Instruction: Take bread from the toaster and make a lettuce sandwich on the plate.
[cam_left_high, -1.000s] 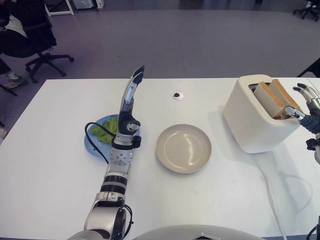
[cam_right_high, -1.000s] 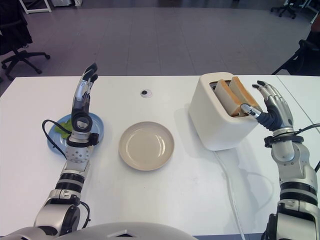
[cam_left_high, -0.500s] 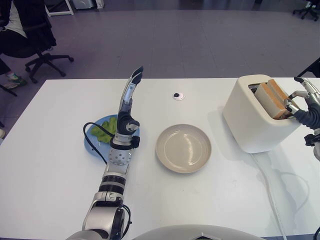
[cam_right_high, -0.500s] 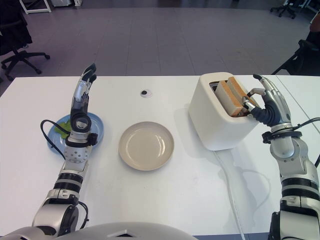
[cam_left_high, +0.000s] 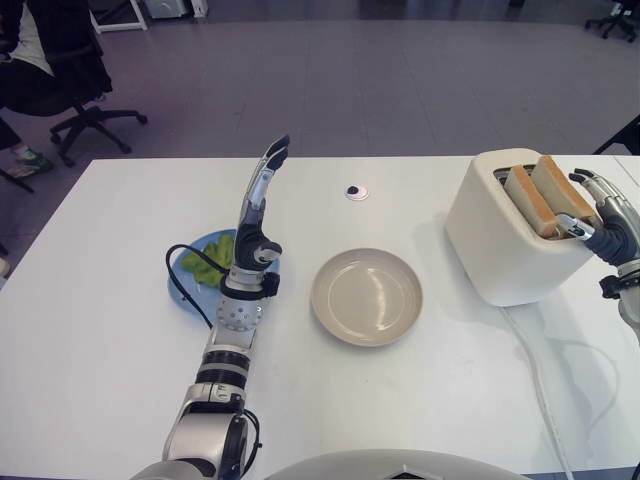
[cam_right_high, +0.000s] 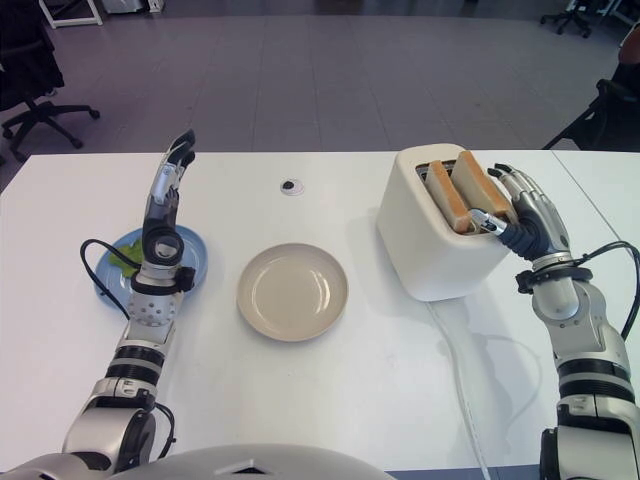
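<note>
Right hand (cam_right_high: 522, 215) at the toaster (cam_right_high: 430, 250), far right of the table (cam_left_high: 100, 330). Its fingers are spread around the right bread slice (cam_right_high: 478, 185), thumb near the front face and the others behind, but it is not yet pinched. That slice sits tilted in its slot, with the left bread slice (cam_right_high: 442, 198) just beside it. Left hand (cam_left_high: 258, 205) is upright with fingers straight, holding nothing, above the blue dish (cam_left_high: 176, 288) with lettuce (cam_left_high: 205, 260). Beige plate (cam_left_high: 367, 296) is in the middle, bare.
</note>
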